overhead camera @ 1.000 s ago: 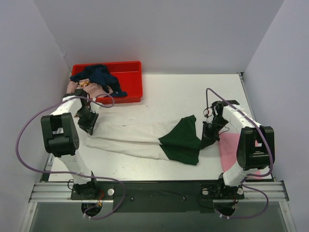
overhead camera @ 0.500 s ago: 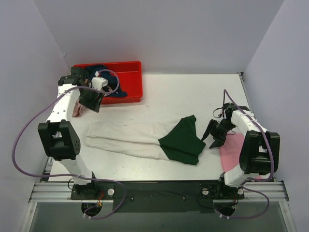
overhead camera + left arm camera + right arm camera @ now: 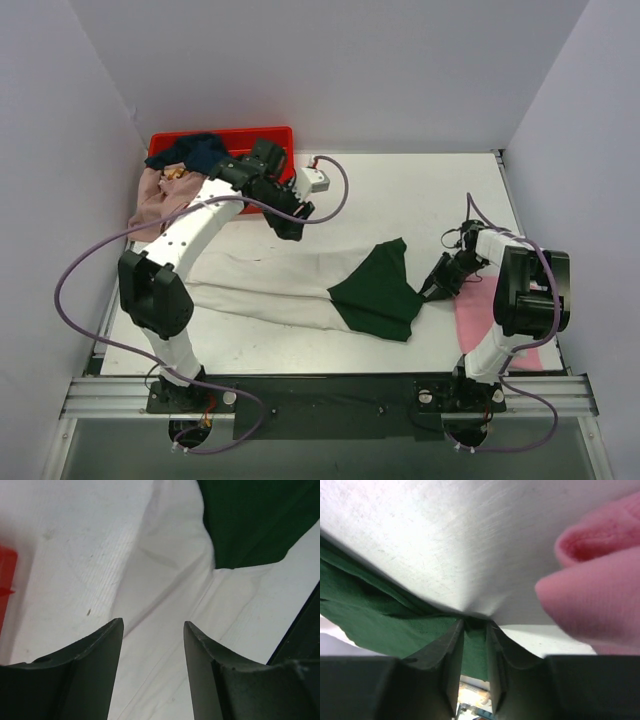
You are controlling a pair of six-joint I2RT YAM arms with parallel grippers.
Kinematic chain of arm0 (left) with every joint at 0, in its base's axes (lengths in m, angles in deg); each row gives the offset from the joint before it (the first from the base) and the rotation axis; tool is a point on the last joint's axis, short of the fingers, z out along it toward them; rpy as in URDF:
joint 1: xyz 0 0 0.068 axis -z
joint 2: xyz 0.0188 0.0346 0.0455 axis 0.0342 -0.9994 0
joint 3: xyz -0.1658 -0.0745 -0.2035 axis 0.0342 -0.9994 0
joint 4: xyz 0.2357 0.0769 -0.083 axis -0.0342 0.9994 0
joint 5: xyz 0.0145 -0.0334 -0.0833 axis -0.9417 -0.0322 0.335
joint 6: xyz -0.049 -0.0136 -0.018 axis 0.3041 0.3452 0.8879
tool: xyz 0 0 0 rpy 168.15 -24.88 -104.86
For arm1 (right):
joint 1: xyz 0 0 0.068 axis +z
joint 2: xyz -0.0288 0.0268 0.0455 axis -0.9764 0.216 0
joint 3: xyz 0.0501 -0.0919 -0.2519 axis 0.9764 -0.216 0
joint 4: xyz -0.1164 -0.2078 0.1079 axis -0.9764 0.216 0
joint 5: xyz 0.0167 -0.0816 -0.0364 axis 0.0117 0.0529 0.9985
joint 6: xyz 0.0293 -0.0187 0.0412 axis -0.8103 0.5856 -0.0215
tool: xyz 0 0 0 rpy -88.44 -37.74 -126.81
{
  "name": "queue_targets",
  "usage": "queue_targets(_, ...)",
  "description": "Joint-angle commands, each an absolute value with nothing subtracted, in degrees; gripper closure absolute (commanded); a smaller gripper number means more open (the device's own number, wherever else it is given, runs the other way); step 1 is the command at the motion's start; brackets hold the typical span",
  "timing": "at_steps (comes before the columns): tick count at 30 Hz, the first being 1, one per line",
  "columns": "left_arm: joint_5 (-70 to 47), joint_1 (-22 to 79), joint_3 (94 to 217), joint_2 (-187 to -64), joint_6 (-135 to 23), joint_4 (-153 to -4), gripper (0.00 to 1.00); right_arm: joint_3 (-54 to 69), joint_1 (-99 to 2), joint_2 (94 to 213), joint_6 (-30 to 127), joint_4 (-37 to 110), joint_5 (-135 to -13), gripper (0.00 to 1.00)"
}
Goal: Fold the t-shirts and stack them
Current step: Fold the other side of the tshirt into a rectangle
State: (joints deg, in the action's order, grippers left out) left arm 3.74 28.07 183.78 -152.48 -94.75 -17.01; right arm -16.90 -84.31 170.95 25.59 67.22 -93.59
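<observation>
The white cotton t-shirt with dark green sleeves lies stretched in a long, rumpled band across the middle of the white table, its green sleeve fanned out toward centre-right. It is flattened but not yet folded, so the step in hand looks like spreading and straightening before the first fold.

The right gripper sits at the right edge of that sleeve. In the right wrist view its jaws are nearly together, with green cloth pinched between them, so it is gripping the shirt by the sleeve. The left gripper hangs above the upper middle of the frame, over the shirt's top edge. The left wrist view shows its jaws spread wide with nothing between them, only white cloth below.

The next move probably calls for the left gripper to drop and take a white edge, so that both arms can carry one side over the other without dragging the body.

Four t-shirts are visible:
- The white-and-green one being worked.
- One bright pink t-shirt at lower right, just beside the right arm.
- One navy t-shirt heaped in the red plastic crate at upper left.
- One dusty pink t-shirt spilling over that crate's left side.

There is one crate.
</observation>
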Motion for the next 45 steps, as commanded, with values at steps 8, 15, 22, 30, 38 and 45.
queue_targets(8, 13.6, 36.8, 182.7, -156.6, -84.7, -31.7, 0.35, -19.6, -84.4, 164.3, 28.0, 63.7, -94.8, 1.00)
queue_targets(15, 12.0, 41.4, 180.7, -161.9, -77.3, -43.9, 0.30, -17.6, -76.2, 155.0, 33.2, 72.4, -90.8, 1.00)
queue_targets(22, 5.2, 45.8, 184.4, -170.6, -67.5, -51.5, 0.41, -18.3, -73.8, 153.6, 31.7, 73.7, -89.7, 1.00)
queue_targets(30, 0.9, 49.0, 196.5, -182.2, -68.6, -44.4, 0.41, -19.9, -73.6, 152.0, 33.0, 74.1, -88.8, 1.00)
queue_targets(38, -3.6, 50.1, 197.4, -183.4, -71.2, -41.4, 0.44, -19.6, -73.6, 150.7, 33.1, 73.9, -88.8, 1.00)
queue_targets(45, 5.2, 50.6, 198.3, -182.3, -74.0, -38.0, 0.76, -18.5, -74.3, 151.2, 33.8, 74.6, -88.4, 1.00)
